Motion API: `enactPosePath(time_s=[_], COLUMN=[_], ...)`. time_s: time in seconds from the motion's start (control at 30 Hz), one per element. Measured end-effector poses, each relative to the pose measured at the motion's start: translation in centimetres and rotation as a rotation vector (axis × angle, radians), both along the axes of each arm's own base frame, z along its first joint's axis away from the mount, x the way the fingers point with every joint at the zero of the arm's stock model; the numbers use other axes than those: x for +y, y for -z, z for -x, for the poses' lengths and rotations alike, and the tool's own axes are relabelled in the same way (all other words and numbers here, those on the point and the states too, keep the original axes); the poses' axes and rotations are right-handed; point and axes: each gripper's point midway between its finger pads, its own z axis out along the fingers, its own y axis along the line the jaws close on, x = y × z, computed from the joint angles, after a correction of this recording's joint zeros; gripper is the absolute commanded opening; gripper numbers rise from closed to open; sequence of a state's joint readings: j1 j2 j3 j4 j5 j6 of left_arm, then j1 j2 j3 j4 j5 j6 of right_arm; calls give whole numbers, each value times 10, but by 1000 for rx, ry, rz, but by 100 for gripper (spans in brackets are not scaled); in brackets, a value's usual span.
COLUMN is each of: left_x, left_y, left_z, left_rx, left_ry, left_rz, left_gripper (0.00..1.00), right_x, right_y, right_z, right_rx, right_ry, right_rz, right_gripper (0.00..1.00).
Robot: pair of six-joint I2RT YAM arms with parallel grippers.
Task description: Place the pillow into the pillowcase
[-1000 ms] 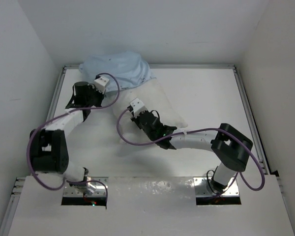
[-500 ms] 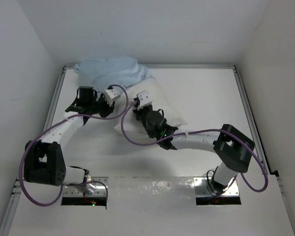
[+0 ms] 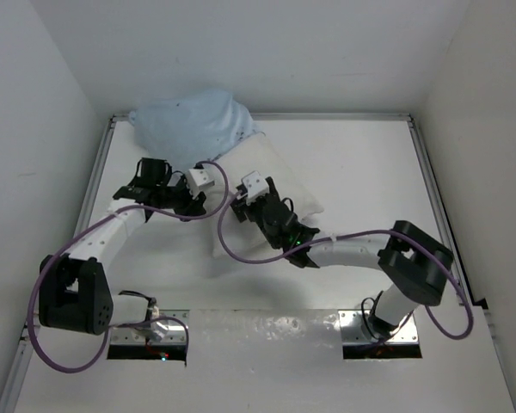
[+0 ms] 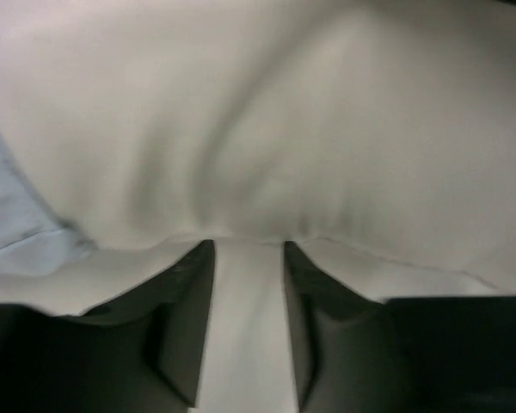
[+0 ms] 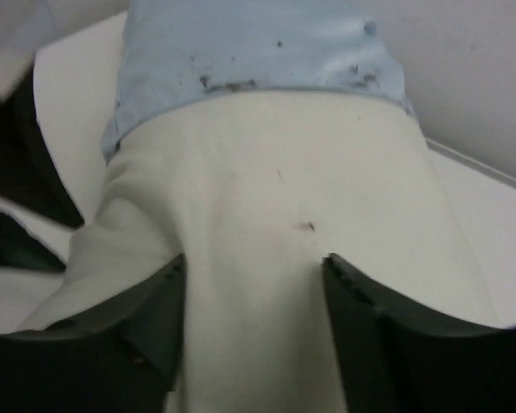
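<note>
My left gripper [image 4: 247,248]: jaws parted narrowly, tips at pillow [image 4: 327,129] seam, nothing pinched. My right gripper [image 5: 253,262]: jaws wide, straddling pillow top, no grip. Pillow's far end sits inside pillowcase [image 5: 249,43]; near half bare on table [image 3: 361,163]. Step: regrip nearer free end, push lengthwise, keep case mouth from bunching. Versus one second earlier: both jaws released; case shifted toward back-left corner.

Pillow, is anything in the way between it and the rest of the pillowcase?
Nothing visible. The pillow has its far end inside the pillowcase mouth; the left gripper and right gripper are at its bare near part, close to the opening.
</note>
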State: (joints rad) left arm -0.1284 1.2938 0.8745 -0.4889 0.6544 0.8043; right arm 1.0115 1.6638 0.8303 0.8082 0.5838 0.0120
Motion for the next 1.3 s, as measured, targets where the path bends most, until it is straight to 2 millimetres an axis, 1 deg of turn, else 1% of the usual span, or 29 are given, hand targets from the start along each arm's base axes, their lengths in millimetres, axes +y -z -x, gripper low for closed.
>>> enactPosePath(time_s=[0.07,0.1,0.13,0.2,0.23,0.3,0.33,0.37,0.43,0.47,0.5,0.53,0.6,0.63,0.67,0.7,0.73,0.77,0.87,0.93,0.97,1.0,1.07,1.1,1.13,1.17,1.2,1.23,1.3], left_x=[5,8,12,24,35,64,84,105,152,175,200,222,251,258,260,261,262,261,260,262,262,262,261,260,259,258,257,257,256], left_y=[1,0,0,-2,-4,-10,-15,-20,-30,-34,-37,-38,-32,-26,-19,-12,-5,1,8,8,8,7,7,8,8,9,9,9,8], left_z=[-1,-2,-2,-3,-6,-14,-20,-25,-31,-30,-27,-23,-14,-9,-5,-1,2,5,12,13,13,13,13,13,13,13,13,13,13], left_rx=[2,4,5,17,22,25,24,21,15,17,17,22,50,78,109,144,177,201,239,237,237,237,236,236,239,242,242,241,242], left_ry=[-21,-34,-50,-99,-147,-277,-369,-452,-629,-709,-796,-868,-966,-994,-1006,-1013,-1017,-1018,-1025,-1031,-1031,-1030,-1025,-1022,-1020,-1018,-1015,-1013,-1010], left_rz=[-10,-14,-20,-22,-21,-27,-26,-20,-5,9,17,21,27,31,36,41,46,50,58,61,65,67,74,78,82,85,88,90,96], left_gripper=[39,39,38,38,38,41,42,47,51,51,51,51,50,50,50,49,49,49,48,48,47,48,48,48,48,48,48,48,47], right_x=[-15,-20,-23,-21,-18,-4,6,18,49,65,82,99,136,154,167,177,184,185,172,160,156,154,151,150,149,146,143,140,133], right_y=[9,10,6,-8,-17,-33,-41,-49,-62,-67,-70,-70,-71,-65,-57,-42,-22,0,74,111,127,138,155,157,154,153,151,151,149], right_z=[12,17,22,29,29,30,30,29,21,17,10,3,-18,-28,-35,-42,-45,-46,-42,-43,-44,-48,-55,-60,-64,-67,-70,-72,-75], right_rx=[21,28,31,26,18,-1,-11,-18,-30,-35,-31,-31,-31,-33,-31,-22,-8,11,91,129,140,141,132,112,92,77,67,60,64], right_ry=[-23,-42,-66,-117,-138,-177,-194,-215,-251,-270,-285,-295,-302,-308,-312,-319,-329,-339,-369,-364,-357,-343,-308,-279,-249,-217,-194,-173,-132], right_rz=[59,91,112,154,178,237,271,304,368,393,433,461,514,536,556,591,629,674,841,936,975,1007,1063,1090,1104,1130,1153,1175,1188], right_gripper=[77,84,86,89,93,97,99,99,99,99,99,99,99,99,99,99,99,99,99,99,99,99,98,88,64,51,24,0,0])
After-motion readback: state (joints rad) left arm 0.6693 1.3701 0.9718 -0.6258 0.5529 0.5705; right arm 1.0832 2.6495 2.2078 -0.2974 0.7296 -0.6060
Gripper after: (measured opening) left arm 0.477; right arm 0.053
